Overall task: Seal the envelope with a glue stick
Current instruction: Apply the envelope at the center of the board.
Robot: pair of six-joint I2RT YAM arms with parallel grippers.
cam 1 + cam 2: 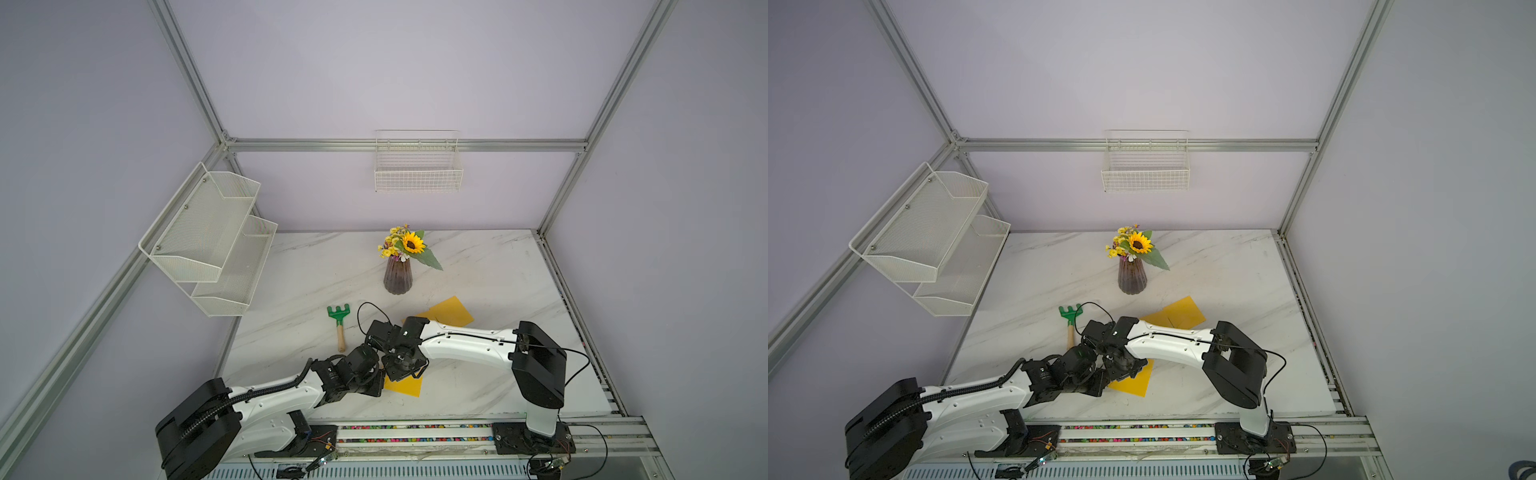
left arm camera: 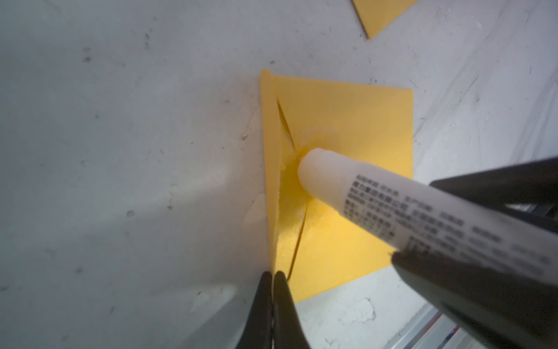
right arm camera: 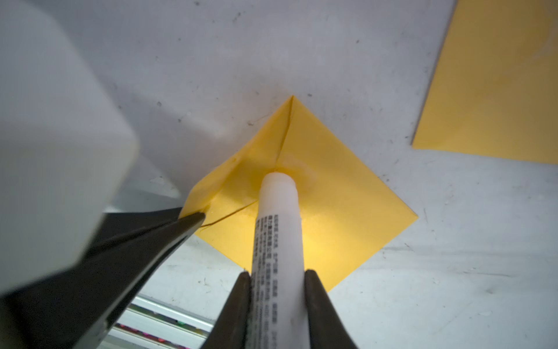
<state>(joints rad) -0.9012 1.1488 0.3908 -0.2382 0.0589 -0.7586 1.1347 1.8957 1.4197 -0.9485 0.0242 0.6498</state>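
Right fingers (image 3: 317,302) are gripping the light, stiff, likely slick glue stick (image 3: 277,235) mid-barrel; left fingers (image 2: 262,302) are pinching the flimsy envelope flap (image 3: 241,172).

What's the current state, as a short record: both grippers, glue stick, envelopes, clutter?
left gripper: shut, pinching raised flap of near yellow paper envelope
right gripper: shut on white cylindrical glue stick
glue tip: pressed on envelope where flap seams meet, whitish smear beside
second yellow envelope: flat, apart, untouched
clutter: green toy rake, ribbed vase of flowers
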